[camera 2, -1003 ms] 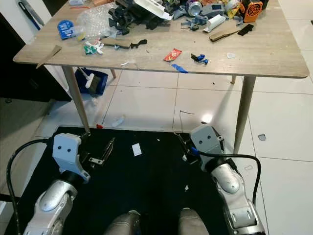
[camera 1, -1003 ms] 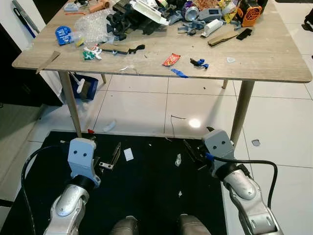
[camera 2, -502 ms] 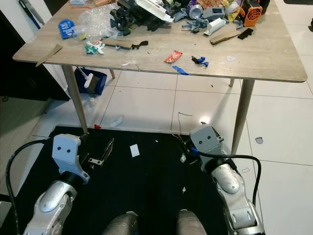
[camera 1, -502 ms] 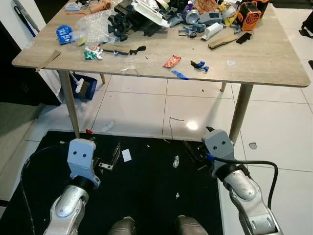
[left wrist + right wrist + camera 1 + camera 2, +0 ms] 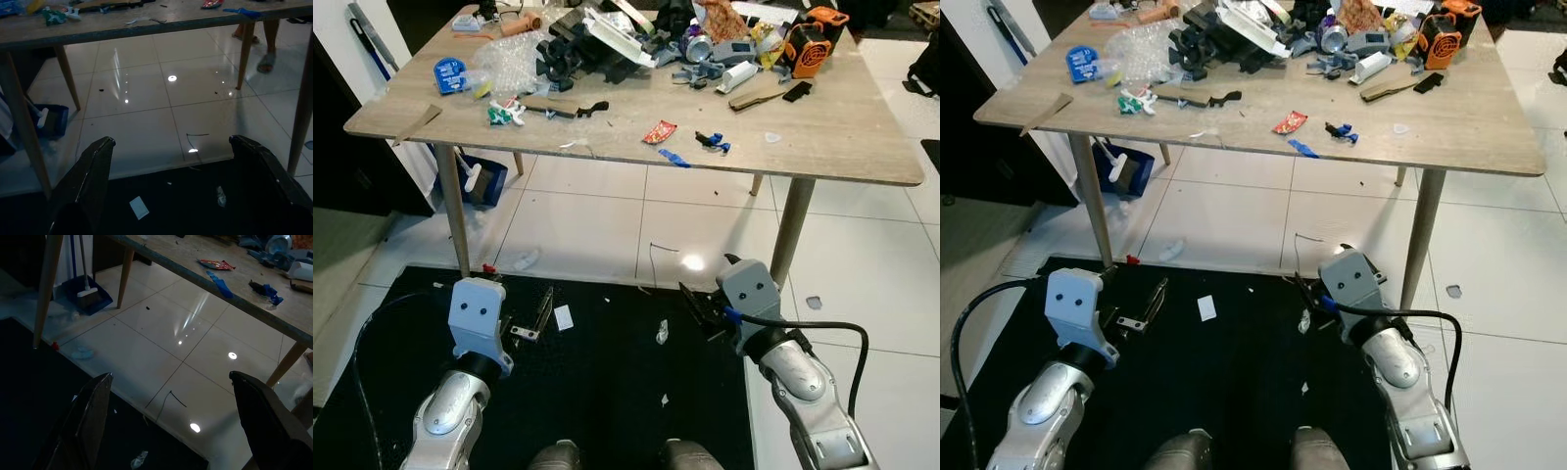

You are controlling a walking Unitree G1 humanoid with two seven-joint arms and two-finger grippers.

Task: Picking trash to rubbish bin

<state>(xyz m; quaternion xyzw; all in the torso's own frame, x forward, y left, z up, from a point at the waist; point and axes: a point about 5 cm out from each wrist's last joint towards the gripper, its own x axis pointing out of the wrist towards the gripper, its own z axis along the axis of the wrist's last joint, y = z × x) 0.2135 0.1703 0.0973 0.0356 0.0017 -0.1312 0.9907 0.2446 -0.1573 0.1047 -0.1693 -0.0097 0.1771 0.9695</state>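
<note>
Left eye view looks down on a wooden table (image 5: 822, 137) standing on white tiled floor, its far half heaped with clutter. Near the table's front edge lie a red wrapper (image 5: 659, 130) and, just beside it, a blue scrap (image 5: 673, 157). Further right sits a small black and blue piece (image 5: 710, 141). An orange device (image 5: 806, 41) stands at the far right corner, and a blue round item (image 5: 449, 73) lies at the far left.

Below the table, a black mat (image 5: 607, 392) covers the floor in front of the robot. On it lie a white paper scrap (image 5: 563, 317) and a crumpled white bit (image 5: 661, 332), well apart. A blue dustpan (image 5: 480, 178) rests under the table's left side.

Both arms are held high over the mat. The left gripper (image 5: 171, 161) has its fingers spread wide, holding nothing. The right gripper (image 5: 171, 401) is likewise spread and empty.
</note>
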